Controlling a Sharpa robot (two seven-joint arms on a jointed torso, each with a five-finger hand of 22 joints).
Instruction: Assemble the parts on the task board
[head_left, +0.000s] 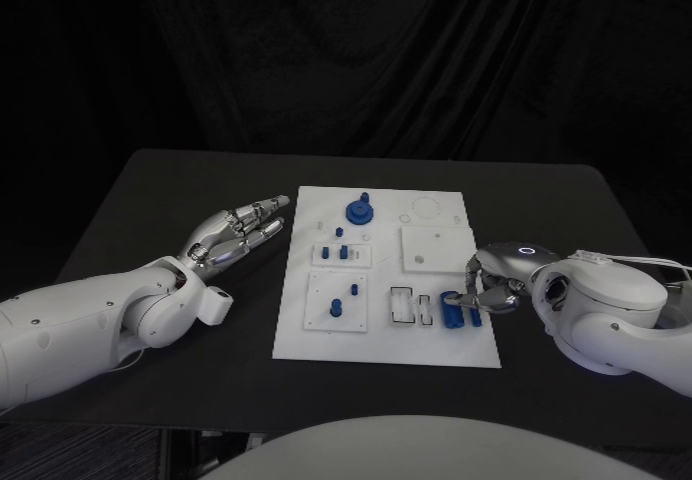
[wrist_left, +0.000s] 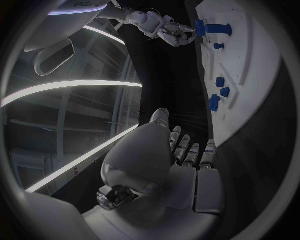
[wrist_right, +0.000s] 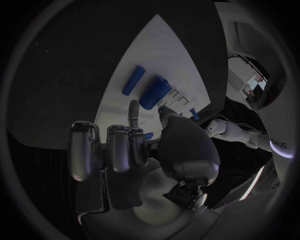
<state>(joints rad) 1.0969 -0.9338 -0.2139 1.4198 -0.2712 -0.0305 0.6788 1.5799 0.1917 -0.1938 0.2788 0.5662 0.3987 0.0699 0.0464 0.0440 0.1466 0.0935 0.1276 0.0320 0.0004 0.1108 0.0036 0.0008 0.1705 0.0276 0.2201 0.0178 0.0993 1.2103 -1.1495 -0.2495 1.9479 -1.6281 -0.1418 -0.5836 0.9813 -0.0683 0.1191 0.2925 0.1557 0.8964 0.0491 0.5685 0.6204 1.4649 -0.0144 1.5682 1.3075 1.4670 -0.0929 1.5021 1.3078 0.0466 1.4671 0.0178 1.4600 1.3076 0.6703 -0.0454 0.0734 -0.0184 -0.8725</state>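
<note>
The white task board (head_left: 389, 340) lies mid-table. On it are a blue knob (head_left: 358, 210), small blue pieces (head_left: 340, 252) in its slots, and two blue cylinders (head_left: 454, 318) near its right front. My right hand (head_left: 495, 283) hangs over that corner. Its thumb (wrist_right: 167, 117) and one finger (wrist_right: 133, 112) reach to either side of the near end of the thicker cylinder (wrist_right: 155, 92), and the other fingers are curled. A firm pinch cannot be made out. The thinner cylinder (wrist_right: 133, 80) lies beside it. My left hand (head_left: 238, 232) hangs open above the table, left of the board.
Bare black table (head_left: 173, 200) surrounds the board. More blue pieces (wrist_left: 219, 90) stand in the board's slots on the side toward my left hand. My right hand (wrist_left: 172, 32) and the blue cylinders (wrist_left: 209, 28) appear beyond them.
</note>
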